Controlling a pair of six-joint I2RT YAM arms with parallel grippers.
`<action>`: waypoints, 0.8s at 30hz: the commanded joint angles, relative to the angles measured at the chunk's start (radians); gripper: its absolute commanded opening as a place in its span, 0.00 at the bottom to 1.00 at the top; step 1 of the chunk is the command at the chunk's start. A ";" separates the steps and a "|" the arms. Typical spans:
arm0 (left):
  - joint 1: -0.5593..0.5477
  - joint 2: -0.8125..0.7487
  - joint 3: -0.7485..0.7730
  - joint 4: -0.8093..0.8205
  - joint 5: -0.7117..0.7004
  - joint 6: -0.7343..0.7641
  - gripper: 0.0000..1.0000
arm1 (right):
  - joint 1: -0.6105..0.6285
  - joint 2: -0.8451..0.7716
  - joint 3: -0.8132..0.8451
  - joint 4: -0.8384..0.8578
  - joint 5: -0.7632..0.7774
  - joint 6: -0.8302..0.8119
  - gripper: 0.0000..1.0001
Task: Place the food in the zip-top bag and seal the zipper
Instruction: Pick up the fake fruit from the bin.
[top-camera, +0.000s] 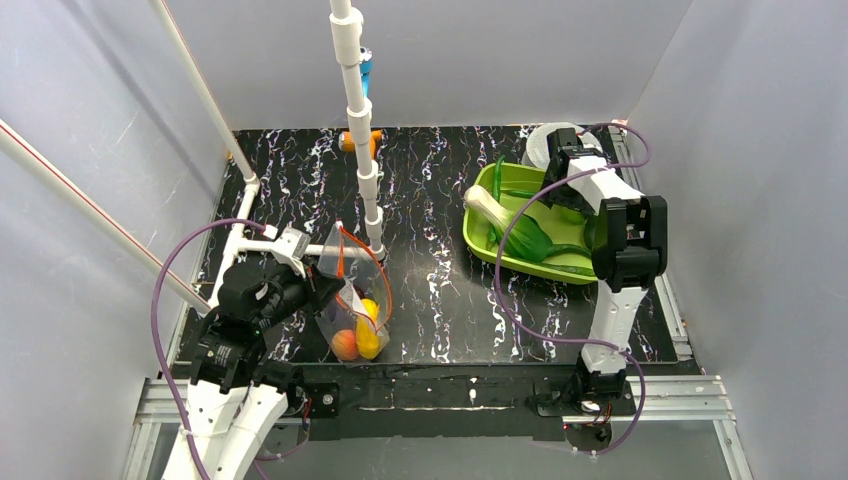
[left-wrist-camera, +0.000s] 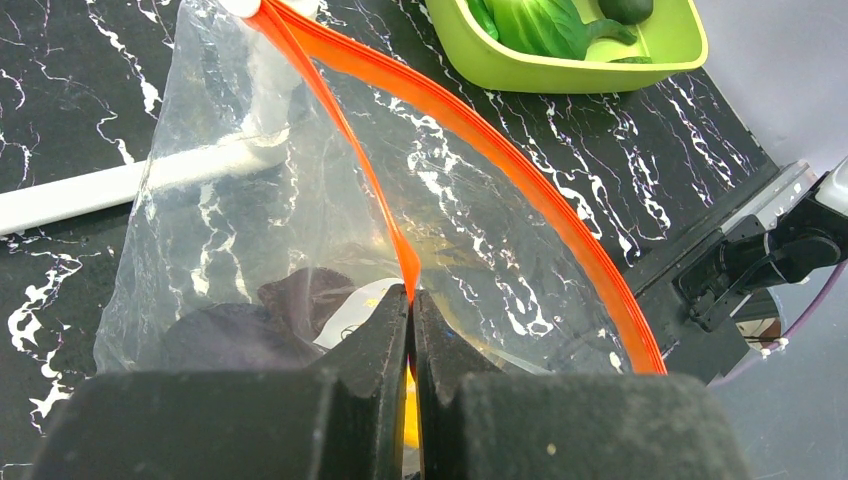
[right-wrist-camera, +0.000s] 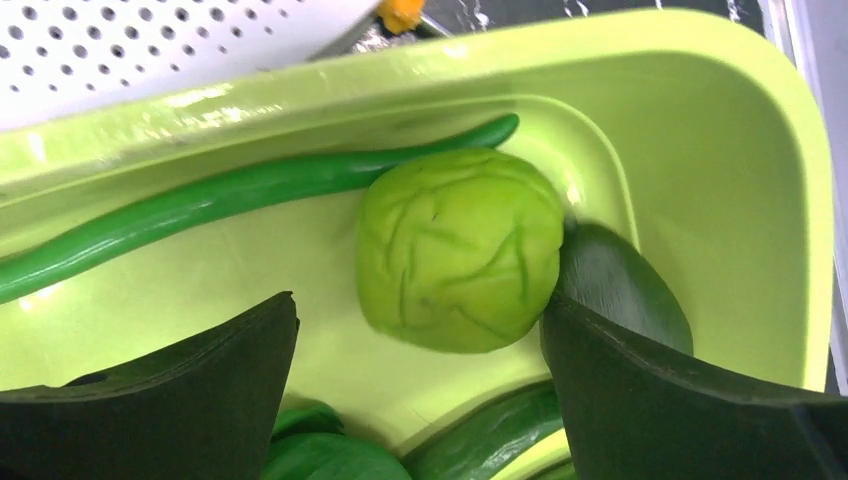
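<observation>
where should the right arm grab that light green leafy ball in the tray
Probably across its round middle, straight down from above. The light green leafy ball is roughly spherical and sits in the tray, and the open right gripper straddles it. The dark green avocado presses close on one side, so that finger has little room.

I hold the clear zip-top bag (left-wrist-camera: 230, 200) upright and open, its red-orange zipper (left-wrist-camera: 540, 205) curving wide. Inside the bag lie the peach (top-camera: 344, 344), yellow piece (top-camera: 368, 335) and plum (left-wrist-camera: 300, 295). The leafy ball (right-wrist-camera: 460, 250), avocado (right-wrist-camera: 620, 285) and pods (right-wrist-camera: 200, 200) lie well right of the bag.
</observation>
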 joint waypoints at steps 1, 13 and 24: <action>-0.001 0.014 0.007 0.001 0.017 0.007 0.00 | -0.009 0.035 0.076 0.033 -0.044 -0.057 0.95; 0.000 0.000 0.007 0.001 0.010 0.006 0.00 | -0.036 0.088 0.127 -0.032 -0.148 -0.066 0.61; -0.001 -0.033 0.005 -0.003 0.000 0.003 0.00 | -0.035 -0.231 -0.273 0.334 -0.211 -0.113 0.07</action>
